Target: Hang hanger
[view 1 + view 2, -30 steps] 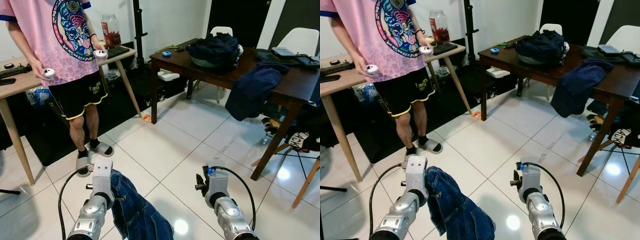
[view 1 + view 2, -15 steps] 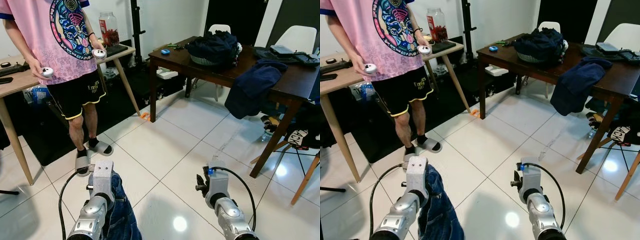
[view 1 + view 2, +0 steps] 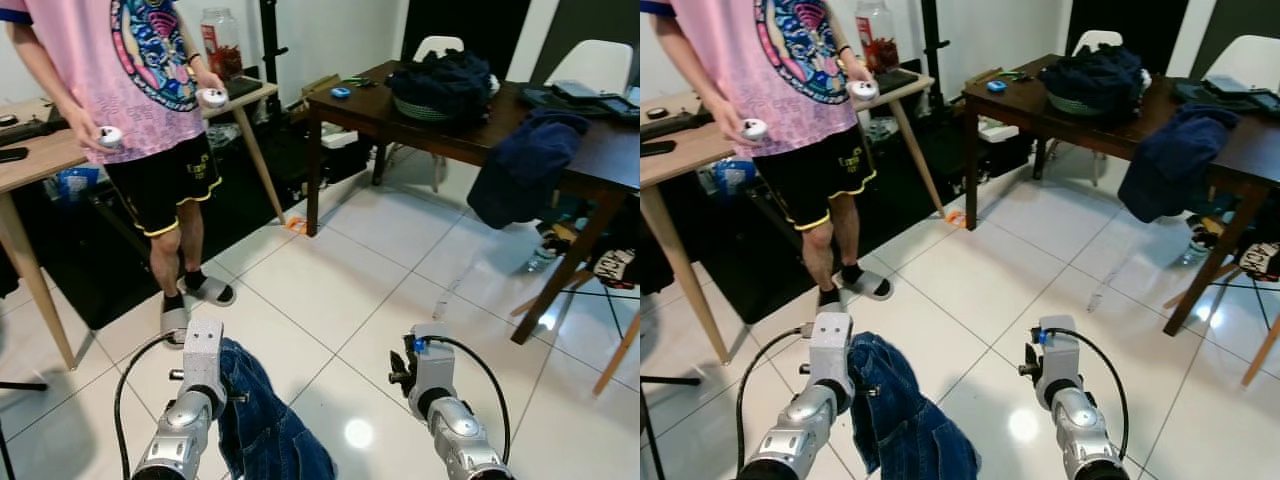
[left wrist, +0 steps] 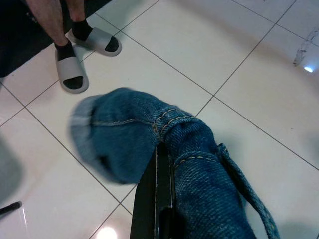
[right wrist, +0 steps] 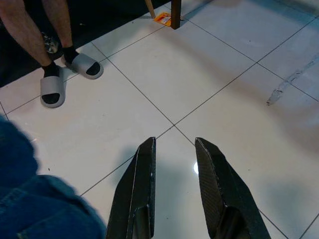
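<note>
Since a moment ago the jeans have swung out wider again to the inner side of the left arm, after hanging narrow against it, and the head camera has shifted a little so the room sits slightly differently. No hanger can be made out; the denim is what the left gripper has, its two black fingers pressed together with the cloth bunched right at and beyond their tips, a waistband seam lying across them. The right gripper is held well above the white floor tiles, its fingers parted with a bare gap and nothing between them. Ahead of the left fingers stands a person in a pink shirt, black shorts and grey slippers, a controller in each hand, beside a light wooden table. Farther ahead of the right fingers is a dark table with a heap of dark clothes on it and a navy garment draped over its edge.
</note>
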### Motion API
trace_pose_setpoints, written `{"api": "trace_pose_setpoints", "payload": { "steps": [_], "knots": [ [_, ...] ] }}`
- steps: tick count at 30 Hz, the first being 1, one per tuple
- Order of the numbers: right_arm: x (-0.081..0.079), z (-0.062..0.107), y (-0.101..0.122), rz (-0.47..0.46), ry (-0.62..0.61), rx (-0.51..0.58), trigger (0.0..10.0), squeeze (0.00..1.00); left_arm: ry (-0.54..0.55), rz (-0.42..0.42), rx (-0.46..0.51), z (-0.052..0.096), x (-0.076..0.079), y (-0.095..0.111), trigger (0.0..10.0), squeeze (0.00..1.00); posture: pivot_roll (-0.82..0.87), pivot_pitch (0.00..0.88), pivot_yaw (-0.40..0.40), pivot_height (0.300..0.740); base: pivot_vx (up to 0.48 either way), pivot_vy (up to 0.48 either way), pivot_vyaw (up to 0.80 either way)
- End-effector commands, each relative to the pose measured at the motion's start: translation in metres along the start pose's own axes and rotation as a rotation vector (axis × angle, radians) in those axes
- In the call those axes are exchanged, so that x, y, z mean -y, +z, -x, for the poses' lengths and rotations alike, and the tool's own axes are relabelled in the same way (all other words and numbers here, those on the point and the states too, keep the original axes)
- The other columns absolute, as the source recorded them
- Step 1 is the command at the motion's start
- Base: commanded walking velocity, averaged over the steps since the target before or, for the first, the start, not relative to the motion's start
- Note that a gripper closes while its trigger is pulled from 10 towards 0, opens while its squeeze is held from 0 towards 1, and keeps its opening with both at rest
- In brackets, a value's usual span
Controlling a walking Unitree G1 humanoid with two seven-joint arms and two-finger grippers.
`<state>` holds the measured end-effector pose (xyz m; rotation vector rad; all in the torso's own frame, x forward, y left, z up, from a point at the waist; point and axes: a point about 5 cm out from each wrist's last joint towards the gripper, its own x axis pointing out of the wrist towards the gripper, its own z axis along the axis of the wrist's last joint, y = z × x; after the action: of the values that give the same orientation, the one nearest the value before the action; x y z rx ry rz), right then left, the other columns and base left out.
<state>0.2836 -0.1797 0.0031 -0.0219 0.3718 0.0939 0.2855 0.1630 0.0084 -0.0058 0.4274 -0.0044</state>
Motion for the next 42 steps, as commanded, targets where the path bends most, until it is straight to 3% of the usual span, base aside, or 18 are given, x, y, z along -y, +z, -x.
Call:
{"api": "trace_pose_setpoints", "payload": {
  "steps": [1, 20, 42],
  "knots": [
    [0.001, -0.001, 0.001, 0.002, 0.004, -0.009, 10.0, 0.0, 0.001, 0.001, 0.022, -0.002, -0.001, 0.005, 10.0, 0.0, -0.08, 0.0, 0.008, 0.74, 0.0, 0.0, 0.0],
    [0.0, -0.001, -0.001, -0.002, 0.008, -0.03, 10.0, 0.0, -0.013, -0.015, 0.029, -0.004, 0.005, 0.008, 10.0, 0.0, -0.08, 0.0, 0.014, 0.74, 0.0, 0.0, 0.0],
    [-0.002, -0.006, 0.006, 0.009, 0.025, -0.021, 10.0, 0.0, -0.033, -0.033, 0.072, -0.003, 0.009, 0.017, 10.0, 0.0, -0.07, 0.0, 0.004, 0.74, 0.0, 0.0, -0.79]
  ]
}}
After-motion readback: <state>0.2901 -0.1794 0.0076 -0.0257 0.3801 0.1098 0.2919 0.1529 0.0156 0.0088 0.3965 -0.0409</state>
